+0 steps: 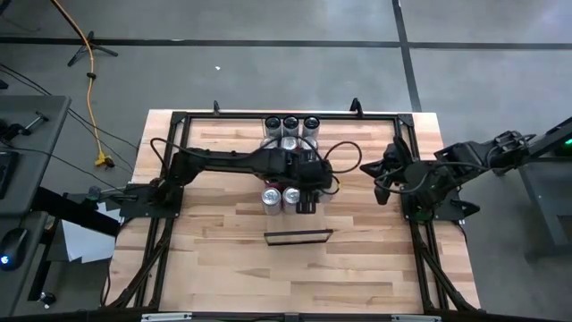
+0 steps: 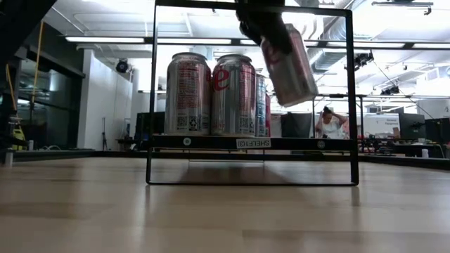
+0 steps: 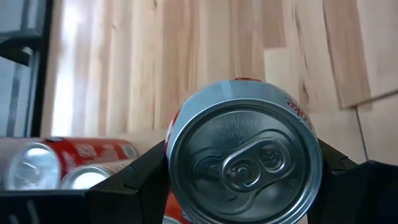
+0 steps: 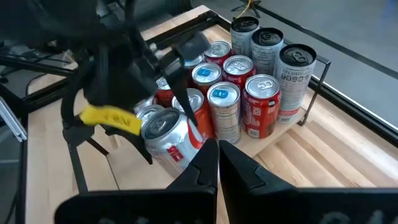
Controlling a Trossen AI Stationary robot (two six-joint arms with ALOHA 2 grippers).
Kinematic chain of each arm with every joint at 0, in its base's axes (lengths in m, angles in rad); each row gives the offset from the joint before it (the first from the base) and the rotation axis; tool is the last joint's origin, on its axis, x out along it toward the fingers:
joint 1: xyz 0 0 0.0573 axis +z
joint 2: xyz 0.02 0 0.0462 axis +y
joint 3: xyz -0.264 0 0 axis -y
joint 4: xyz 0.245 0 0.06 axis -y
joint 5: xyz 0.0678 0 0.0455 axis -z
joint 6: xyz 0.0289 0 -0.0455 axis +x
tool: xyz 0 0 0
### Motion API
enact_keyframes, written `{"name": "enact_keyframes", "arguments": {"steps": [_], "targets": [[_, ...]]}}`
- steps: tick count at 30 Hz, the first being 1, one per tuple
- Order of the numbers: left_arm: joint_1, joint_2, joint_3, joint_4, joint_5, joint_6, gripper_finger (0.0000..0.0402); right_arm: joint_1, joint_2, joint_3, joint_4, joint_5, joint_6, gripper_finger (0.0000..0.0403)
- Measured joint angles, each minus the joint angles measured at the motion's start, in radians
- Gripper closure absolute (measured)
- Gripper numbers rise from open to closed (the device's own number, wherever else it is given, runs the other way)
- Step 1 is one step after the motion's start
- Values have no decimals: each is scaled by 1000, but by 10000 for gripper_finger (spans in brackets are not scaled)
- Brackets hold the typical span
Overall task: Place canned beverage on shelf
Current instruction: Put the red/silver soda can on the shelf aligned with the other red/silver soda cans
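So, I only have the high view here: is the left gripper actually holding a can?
Observer: Yes. The left wrist view shows the left gripper shut on a silver can, with the can's top facing the camera.
Operator: Is it down on the shelf?
Observer: No. In the low view it hangs tilted, clear above the shelf, beside two upright cans.
Operator: And the right gripper?
Observer: Its wrist view shows the right gripper shut and empty.
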Motion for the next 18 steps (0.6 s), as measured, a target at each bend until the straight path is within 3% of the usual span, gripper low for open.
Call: {"name": "enact_keyframes", "arguments": {"steps": [8, 18], "targets": [[4, 15, 0, -75, 69, -51, 192, 0, 20, 0, -14, 4, -3, 403], [7, 28, 2, -85, 81, -87, 192, 0, 38, 0, -14, 17, 5, 403]]}}
